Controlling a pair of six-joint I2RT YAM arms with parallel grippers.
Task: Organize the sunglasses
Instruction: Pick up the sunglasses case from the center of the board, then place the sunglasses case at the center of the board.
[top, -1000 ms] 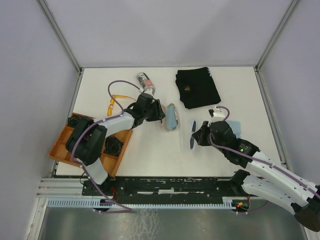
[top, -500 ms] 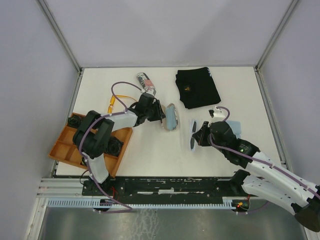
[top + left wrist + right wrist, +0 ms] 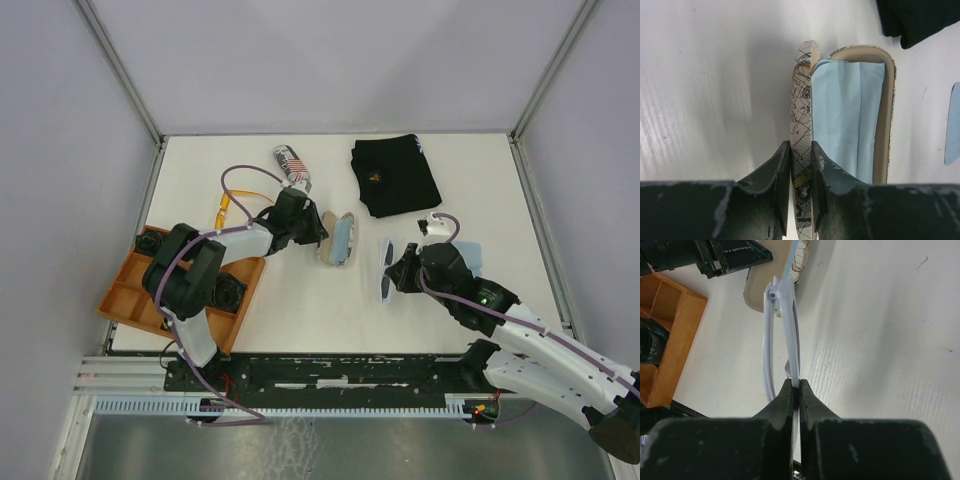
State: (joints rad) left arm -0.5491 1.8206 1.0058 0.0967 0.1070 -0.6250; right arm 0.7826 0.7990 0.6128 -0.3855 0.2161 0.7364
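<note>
So the left gripper (image 3: pixel 801 151) is pinching the lid (image 3: pixel 801 100) of the glasses case (image 3: pixel 345 238). The right gripper (image 3: pixel 796 386) is clamped on the white sunglasses (image 3: pixel 788 325), just right of that case. The orange sunglasses (image 3: pixel 228 205) sit off to its left. I'd hold the lid wide and lay the white pair flat on the blue cloth (image 3: pixel 845 110).

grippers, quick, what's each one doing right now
left gripper: closed on the glasses case lid, with the case open
right gripper: closed on the white sunglasses

The near end of the glasses case (image 3: pixel 850 100) hides behind the left gripper (image 3: pixel 800 146); the left arm (image 3: pixel 235 240) covers part of the orange sunglasses (image 3: pixel 221 212).
</note>
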